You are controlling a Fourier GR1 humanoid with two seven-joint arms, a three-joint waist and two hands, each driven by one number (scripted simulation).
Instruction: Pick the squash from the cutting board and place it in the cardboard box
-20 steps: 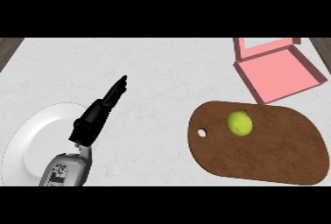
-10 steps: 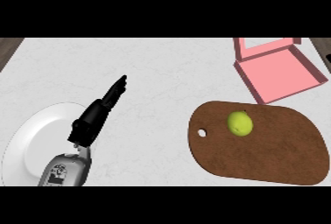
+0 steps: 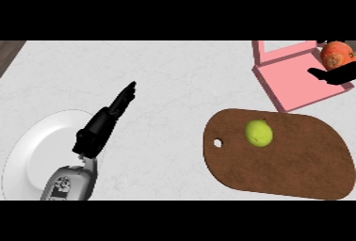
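An orange squash shows at the view's upper right edge, over the far right corner of the pink open box. My right hand is just under it, its black fingers curled against the squash, and most of the hand is cut off by the edge. The brown cutting board lies at the lower right with a yellow-green round fruit on it. My left hand stays open, fingers straight and pointing away, at the left.
A white plate sits at the lower left, partly under my left forearm. The box's raised flap stands at the far right. A dark counter edge shows at the upper left.
My right hand and the orange squash have appeared at the upper right over the box; only a tip of the hand showed before. The left hand, board and green fruit have not moved.
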